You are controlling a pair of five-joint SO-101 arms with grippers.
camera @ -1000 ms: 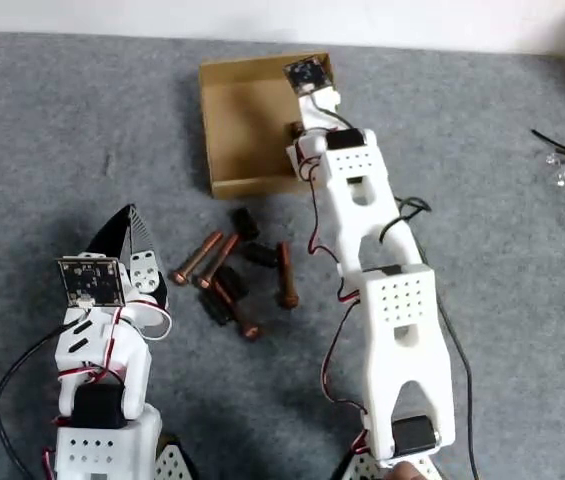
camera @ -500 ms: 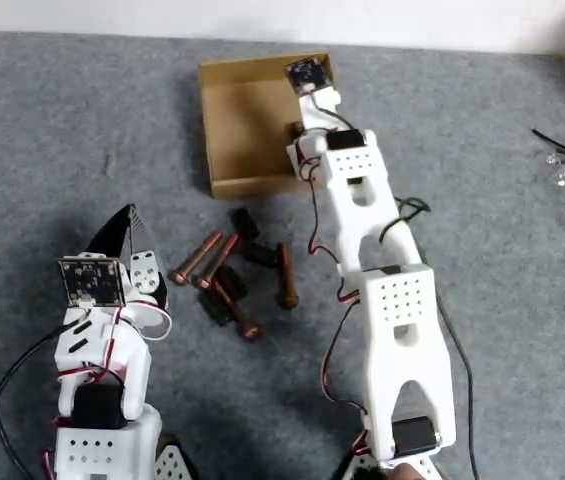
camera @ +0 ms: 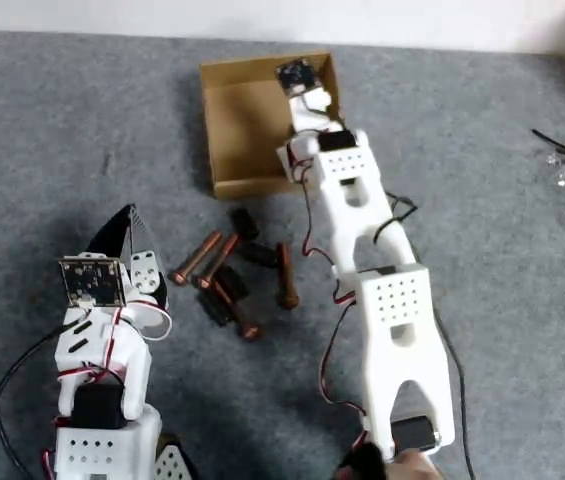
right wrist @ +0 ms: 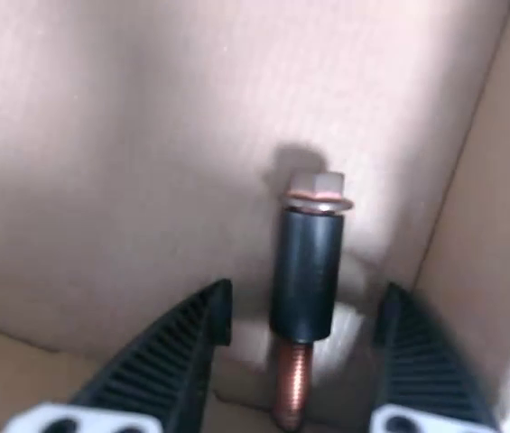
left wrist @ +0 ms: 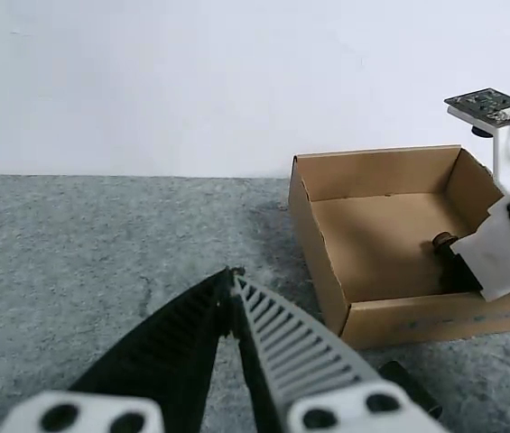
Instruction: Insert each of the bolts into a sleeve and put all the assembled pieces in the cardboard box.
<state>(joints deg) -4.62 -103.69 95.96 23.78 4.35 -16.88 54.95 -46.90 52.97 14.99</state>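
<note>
The left hand [camera: 130, 212], at 9 o'clock of the loose parts, has its fingers pressed tip to tip with nothing between them. On the grey tabletop [camera: 82, 120] copper bolts [camera: 284, 272] and black sleeves [camera: 245, 222] lie heaped. At 12 o'clock of the heap stands the cardboard box [camera: 242, 120]. Inside it the right hand [right wrist: 305, 293] is spread wide, and a sleeved bolt [right wrist: 307, 271] lies on the box floor between its fingers, touching neither.

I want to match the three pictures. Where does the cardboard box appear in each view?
High view: the cardboard box lies at upper centre, with the right arm reaching into it.
Left wrist view: the box stands beyond the left gripper, with its inside showing.
Right wrist view: the box's inner floor and a side wall, seen from close.
Shared landmark: the sleeved bolt inside the box, in both wrist views.
</note>
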